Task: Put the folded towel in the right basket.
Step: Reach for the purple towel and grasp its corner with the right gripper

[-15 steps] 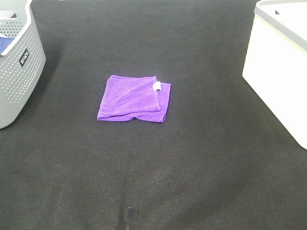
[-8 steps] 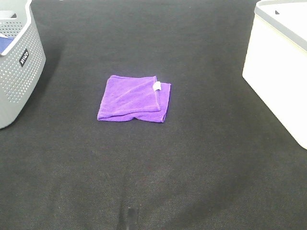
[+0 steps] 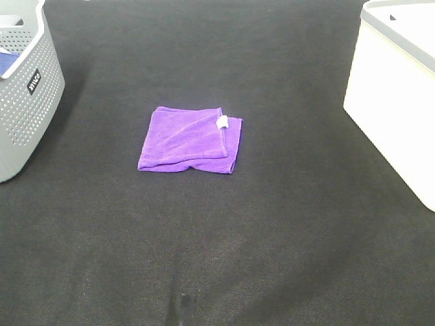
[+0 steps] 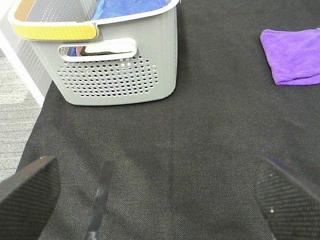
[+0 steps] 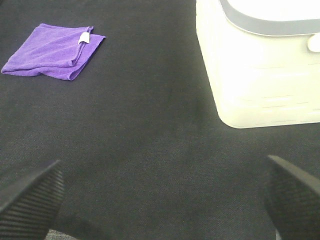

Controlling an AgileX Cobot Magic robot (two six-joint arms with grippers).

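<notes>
A folded purple towel (image 3: 190, 140) with a small white tag lies flat on the black table, left of centre. It also shows in the left wrist view (image 4: 294, 61) and the right wrist view (image 5: 53, 51). The white right basket (image 3: 401, 88) stands at the right edge; it shows in the right wrist view (image 5: 260, 60) too. My left gripper (image 4: 160, 200) is open and empty, well short of the towel. My right gripper (image 5: 160, 200) is open and empty, between towel and basket but nearer me. Neither arm shows in the high view.
A grey perforated basket (image 3: 27, 88) with a yellow-trimmed rim stands at the left edge, holding blue cloth (image 4: 127, 7). The table's left edge and grey floor (image 4: 17, 100) show beside it.
</notes>
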